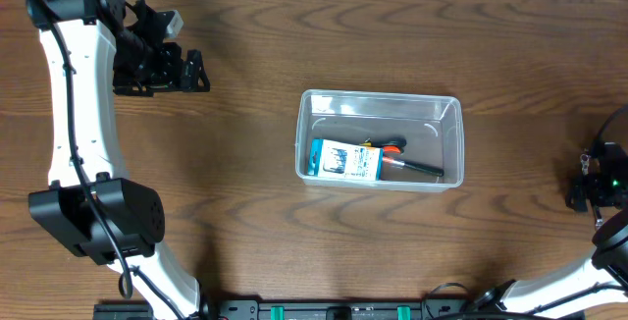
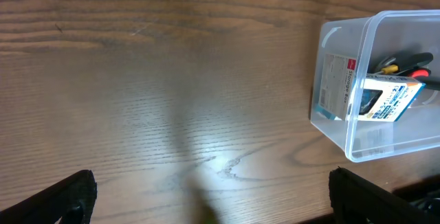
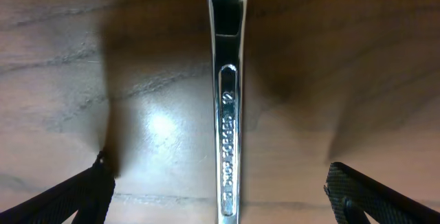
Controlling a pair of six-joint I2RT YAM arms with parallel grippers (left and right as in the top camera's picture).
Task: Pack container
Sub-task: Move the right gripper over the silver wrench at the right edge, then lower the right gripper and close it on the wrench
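Hovers with right pincer (image 3: 220, 195) spread wide over a metal wrench (image 3: 227, 114) lying on the table (image 1: 245, 183), well apart from the container (image 1: 378, 95) mid-table holding a card pack (image 1: 345, 160) and tools (image 1: 412, 166); holds left pincer (image 2: 210, 203) open above bare wood.

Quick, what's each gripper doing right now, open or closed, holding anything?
Left gripper: open, holding nothing.
Right gripper: open, holding nothing; a metal wrench lies ungripped between its wide jaws.
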